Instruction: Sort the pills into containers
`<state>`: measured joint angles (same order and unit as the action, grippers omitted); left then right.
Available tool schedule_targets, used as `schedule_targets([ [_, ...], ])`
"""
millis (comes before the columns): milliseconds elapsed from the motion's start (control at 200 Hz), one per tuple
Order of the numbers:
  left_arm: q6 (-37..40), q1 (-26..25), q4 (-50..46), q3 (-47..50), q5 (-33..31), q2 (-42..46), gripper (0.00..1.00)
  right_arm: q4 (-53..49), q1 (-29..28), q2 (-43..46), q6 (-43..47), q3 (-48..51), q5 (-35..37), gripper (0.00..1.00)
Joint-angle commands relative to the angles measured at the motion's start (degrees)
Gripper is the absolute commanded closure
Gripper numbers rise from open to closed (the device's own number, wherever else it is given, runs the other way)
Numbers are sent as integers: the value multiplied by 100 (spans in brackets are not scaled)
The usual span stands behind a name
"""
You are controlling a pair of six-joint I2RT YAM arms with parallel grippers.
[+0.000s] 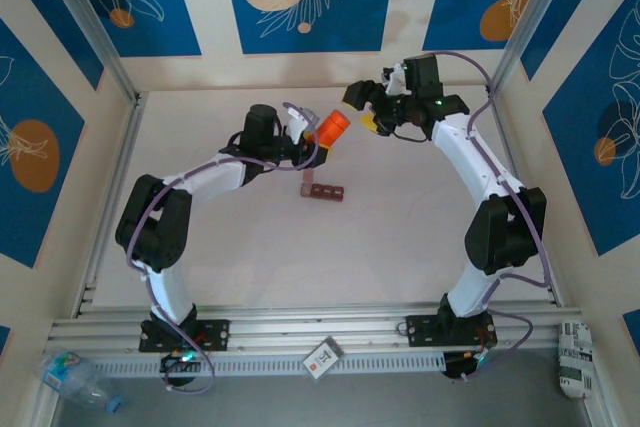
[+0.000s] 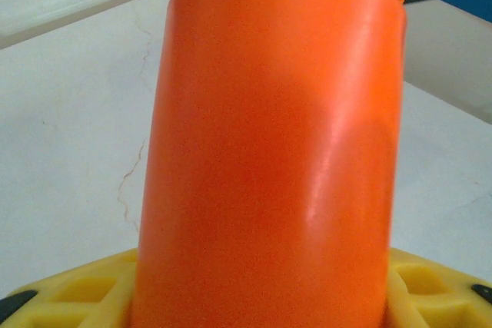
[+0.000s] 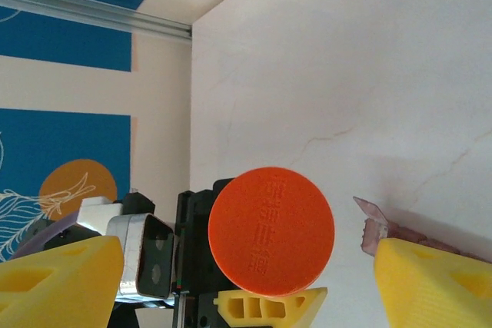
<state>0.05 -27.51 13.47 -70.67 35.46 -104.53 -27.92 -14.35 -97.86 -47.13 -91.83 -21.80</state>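
The containers lie flat on the white table, about in the middle. They are a little dark red strip of boxes, and its long side runs from left to right between the two arms. At its left end one small flap seems to stand up, but it is too small to be sure. I see no pills out on the table, so I think they are inside the orange bottle. The bottle hangs in the air just behind the strip, a bit farther from the arm bases. The left gripper is closed around its middle and holds it tight. The bottle is tipped on its side, and its round cap points straight at the right gripper. That one has its yellow fingers spread wide with nothing held. The cap sits in line with the gap between them, close by but not touching. So the cap is nearest to the right gripper, and it would have to move in along the bottle's long line to take it. The strip is nearer to the left gripper than to the right one.
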Motion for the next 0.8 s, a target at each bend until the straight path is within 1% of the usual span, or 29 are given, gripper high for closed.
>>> schedule_targets([
  [0,231,-69,-38,-267,-1,187,100,-273,-109,-55,-207,-207,232,15],
  [190,215,-119,-66,-307,-4,170,100,-232,-257,-220,-208,-329,194,17],
  [460,173,-148,-42,-298,4,196,100,-206,-358,-357,-182,-340,121,29],
  [515,153,-153,-26,-301,4,205,100,-197,-367,-369,-181,-327,110,30],
  [555,144,-156,-14,-298,9,205,100,-193,-368,-376,-174,-318,101,33],
  [720,10,-148,113,-290,19,205,100,-137,-377,-398,-115,-266,-11,50],
  [795,-70,-143,193,-293,59,197,100,-63,-368,-400,13,-221,-156,54],
])
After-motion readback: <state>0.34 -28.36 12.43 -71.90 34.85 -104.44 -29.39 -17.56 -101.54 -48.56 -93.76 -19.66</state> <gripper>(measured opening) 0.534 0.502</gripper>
